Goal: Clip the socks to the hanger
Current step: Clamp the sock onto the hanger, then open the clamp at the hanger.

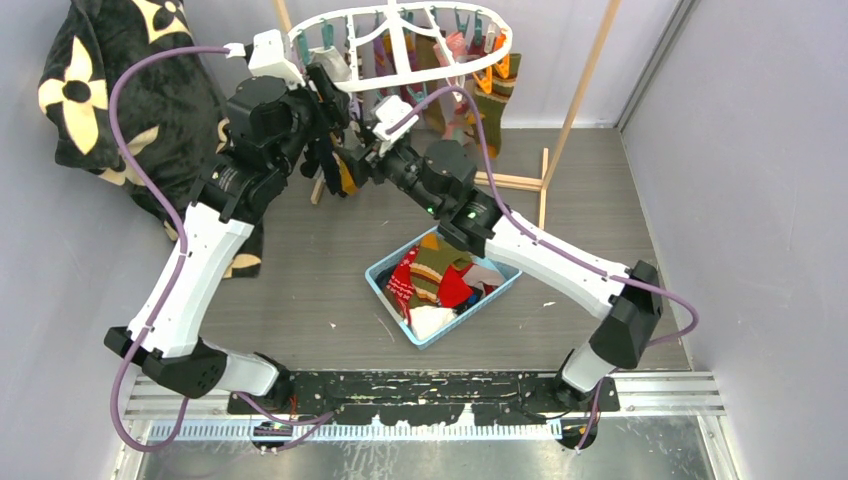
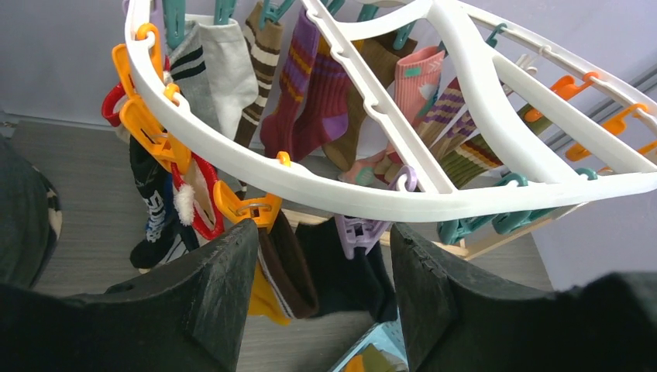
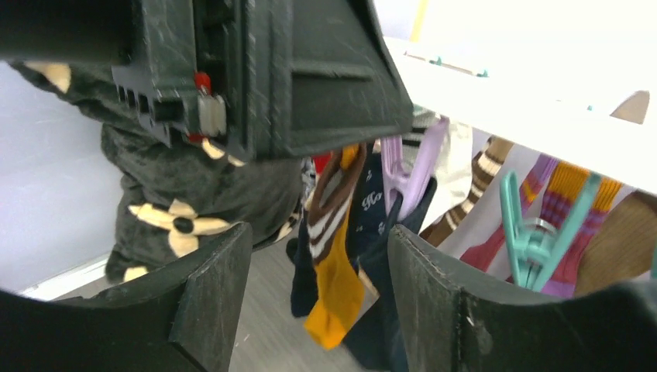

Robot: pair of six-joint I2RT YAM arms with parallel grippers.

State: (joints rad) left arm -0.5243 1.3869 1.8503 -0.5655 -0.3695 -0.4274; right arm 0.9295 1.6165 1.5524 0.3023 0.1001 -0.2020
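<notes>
**Hovering both grippers under the hanger rim**

I am holding my left gripper (image 2: 323,242) spread wide and pinching nothing, just below the white hanger (image 2: 333,195), whose rim is crossing the middle of the left wrist view. My right gripper (image 3: 318,236) is likewise standing spread and empty, facing the same stretch of rim.

Directly ahead, an orange clip (image 2: 248,208) is gripping a mustard-and-brown sock (image 3: 333,287) by its cuff, and a lilac clip (image 3: 407,167) is carrying a dark one beside it. A teal clip (image 3: 534,232) at the right of the right wrist view is looking unloaded, though I cannot confirm this.

The remaining socks (image 1: 440,280) are lying heaped in the blue basket (image 1: 396,307) at the centre of the overhead view, well below both grippers.

Handling judgement: I am treating each sock as light, limp and easily bunched. I am planning to pinch at the ribbed cuff, where the fabric is thickest, leaving an edge free for the clip. The hanging frame is likely to swing if pushed.
</notes>
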